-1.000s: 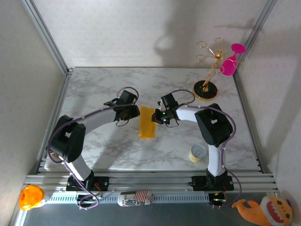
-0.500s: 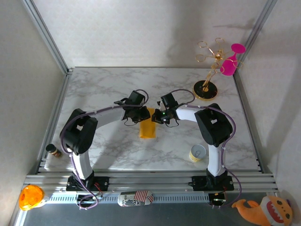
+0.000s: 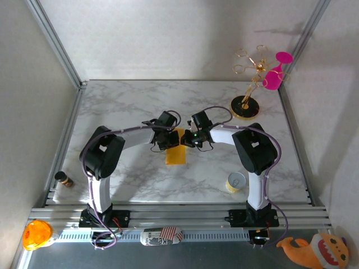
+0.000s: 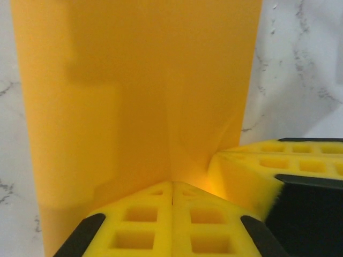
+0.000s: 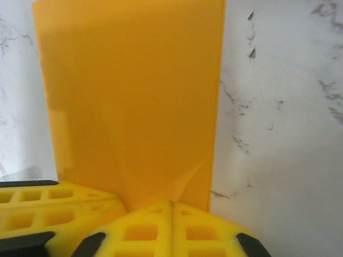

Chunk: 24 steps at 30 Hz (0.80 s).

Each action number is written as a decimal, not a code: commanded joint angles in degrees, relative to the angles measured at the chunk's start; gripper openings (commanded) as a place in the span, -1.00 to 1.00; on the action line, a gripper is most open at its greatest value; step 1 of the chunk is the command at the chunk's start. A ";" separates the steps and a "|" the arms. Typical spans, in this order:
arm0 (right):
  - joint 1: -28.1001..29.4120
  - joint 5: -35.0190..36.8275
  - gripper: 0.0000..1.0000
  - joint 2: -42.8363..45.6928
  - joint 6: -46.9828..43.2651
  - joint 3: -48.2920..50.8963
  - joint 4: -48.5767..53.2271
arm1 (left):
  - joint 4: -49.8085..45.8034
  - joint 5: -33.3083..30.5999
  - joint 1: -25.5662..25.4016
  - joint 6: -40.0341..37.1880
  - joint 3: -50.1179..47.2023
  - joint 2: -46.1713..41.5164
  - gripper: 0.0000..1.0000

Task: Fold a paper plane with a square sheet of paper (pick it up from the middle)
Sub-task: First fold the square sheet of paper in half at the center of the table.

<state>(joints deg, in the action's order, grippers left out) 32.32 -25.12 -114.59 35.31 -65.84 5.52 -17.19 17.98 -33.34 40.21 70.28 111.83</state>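
The left gripper point(image 3: 167, 139) is closed, its yellow pads pressed together with no gap. In the left wrist view they appear to pinch the middle of the square sheet of paper point(image 3: 176, 156), and a small wrinkle fans out from where they meet. The right gripper point(image 3: 189, 138) is also closed, and in its own wrist view it seems to nip the same part beside a similar wrinkle.

From the overhead camera, working from near to far, the two arm bases sit at the near edge of the marble table point(image 3: 123, 101). Each arm bows outward, then bends in toward the centre, so the wrists face each other across the middle. Between them lies the yellow-orange sheet, which looks like a narrow strip, probably already folded in half. Its long axis runs from near to far. The near end lies free and flat on the marble, well clear of both grippers. The middle is where both grippers meet, the left coming from the left side and the right from the right, just beside each other. Neither arm is nearer to the paper than the other.

The coming fold probably depends on this shared hold near the middle, with the free length trailing toward the bases.
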 commanded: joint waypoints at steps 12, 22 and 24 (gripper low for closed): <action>0.61 14.39 -1.00 -7.41 -2.76 3.80 11.94 | -0.79 -1.95 3.76 -4.83 -5.90 -0.94 -0.89; 0.56 18.25 -1.00 -8.37 -5.79 2.92 14.39 | 2.61 1.74 10.47 -6.02 -16.90 -7.50 -0.82; 0.57 18.35 -1.00 -8.42 -6.20 2.51 14.58 | 2.50 1.21 11.73 -5.85 -17.96 -8.89 -0.83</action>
<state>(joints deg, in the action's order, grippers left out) 33.43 -21.19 -115.09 31.55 -67.20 7.44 -8.45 23.40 -24.29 35.68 55.48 104.07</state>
